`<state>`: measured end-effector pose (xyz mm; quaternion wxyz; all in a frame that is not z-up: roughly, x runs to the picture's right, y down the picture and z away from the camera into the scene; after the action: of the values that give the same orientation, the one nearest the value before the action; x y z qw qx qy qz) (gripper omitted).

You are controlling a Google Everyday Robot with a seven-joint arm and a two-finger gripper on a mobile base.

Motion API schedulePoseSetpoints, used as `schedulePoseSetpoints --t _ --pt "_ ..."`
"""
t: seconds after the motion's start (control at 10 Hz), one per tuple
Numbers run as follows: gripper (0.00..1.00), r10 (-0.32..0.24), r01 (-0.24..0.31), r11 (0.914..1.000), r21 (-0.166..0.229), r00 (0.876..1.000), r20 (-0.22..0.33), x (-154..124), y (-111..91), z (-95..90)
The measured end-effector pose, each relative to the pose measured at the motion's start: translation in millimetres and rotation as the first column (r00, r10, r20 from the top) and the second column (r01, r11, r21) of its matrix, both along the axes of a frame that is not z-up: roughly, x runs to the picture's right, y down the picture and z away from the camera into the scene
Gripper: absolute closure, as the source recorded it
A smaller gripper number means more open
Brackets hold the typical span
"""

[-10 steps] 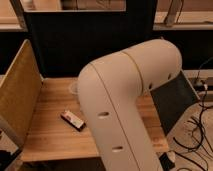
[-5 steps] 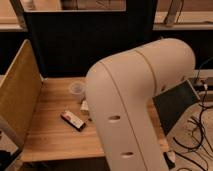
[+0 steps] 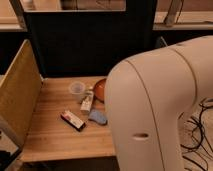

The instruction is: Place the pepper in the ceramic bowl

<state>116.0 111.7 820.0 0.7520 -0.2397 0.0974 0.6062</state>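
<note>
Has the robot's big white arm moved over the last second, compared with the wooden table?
Yes. The white arm has swung right against the wooden table, uncovering a clear cup, a reddish-brown bowl and a blue object. The end effector is out of view.

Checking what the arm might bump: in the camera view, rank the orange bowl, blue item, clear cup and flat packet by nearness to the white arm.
The gripper is out of view, so this ranks from the arm.
1. Orange bowl: partly hidden behind it.
2. Blue item: just left, toward the front.
3. Clear cup and flat packet: farther left, too close to call.
</note>
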Motion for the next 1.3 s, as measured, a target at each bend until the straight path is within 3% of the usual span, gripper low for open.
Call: schedulePoseSetpoints --t 0.2,0.5,0.8,1.0,1.3 --pt "1.0 -0.04 0.039 0.9977 0.056 0.999 0.031 -18.4 -28.1 -6.8" --pt "1.0 -0.16 0.149 0.9824 0.113 0.983 0.094 -64.7 -58.5 -2.6" --pt "1.0 -0.213 0.195 0.9712 0.137 0.968 0.132 -92.7 -79.1 26.6" --pt "1.0 -0.211 0.191 0.9721 0.136 0.965 0.154 -100.9 -98.7 57.5" --pt "0.94 -0.204 0.181 0.9733 0.142 0.964 0.169 -103.2 -117.2 81.0"
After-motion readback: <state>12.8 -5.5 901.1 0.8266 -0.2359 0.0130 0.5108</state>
